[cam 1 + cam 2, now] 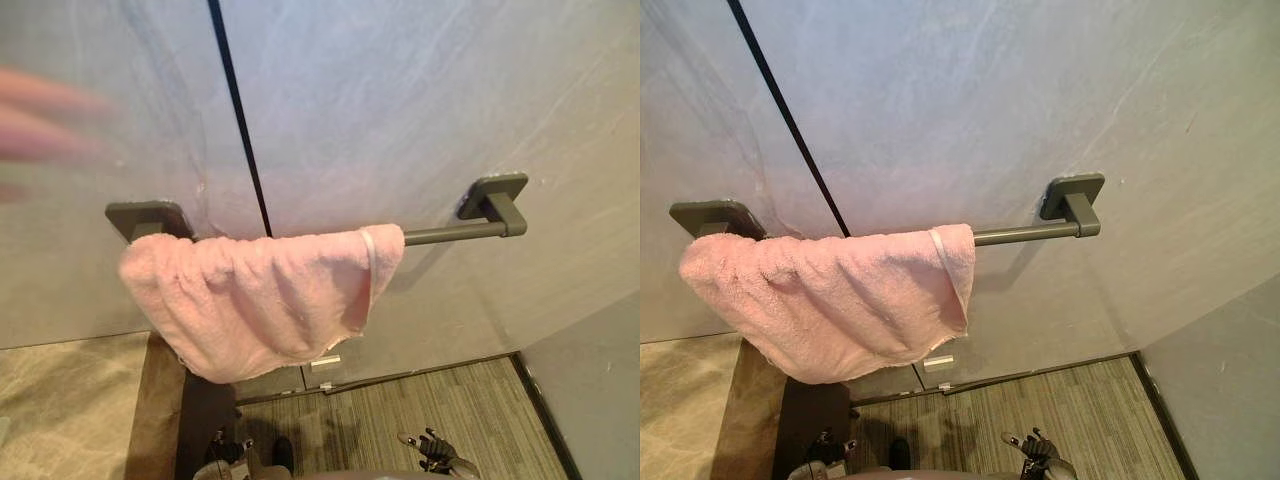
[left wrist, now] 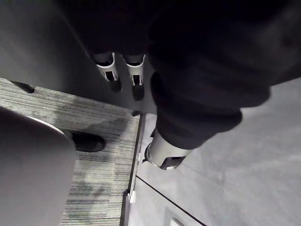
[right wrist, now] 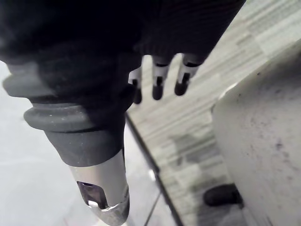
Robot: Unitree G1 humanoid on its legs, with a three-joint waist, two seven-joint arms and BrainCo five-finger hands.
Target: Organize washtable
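Pink towel (image 1: 250, 300) slung lopsided over the towel bar (image 1: 450, 234), bunched at its left end.

Left hand (image 2: 107, 70) and right hand (image 3: 160, 80) hanging low near the floor, well apart from the cloth, fingers loose and straight, grasping nothing. Likely trouble: heavy sag on the left side and only a narrow fold across the rail, so apt to slide off under a one-sided tug or a brush from a rising arm; also apt to bunch tighter against the left mount if pushed rather than lifted and spread toward the bare right third of the rail. Behind, a smooth grey veined wall (image 1: 400, 100) cut by a thin dark seam (image 1: 240, 130). Below, striped grey carpet (image 1: 440, 400) and, at lower left, a beige marble counter (image 1: 60, 400) with a brown edge.
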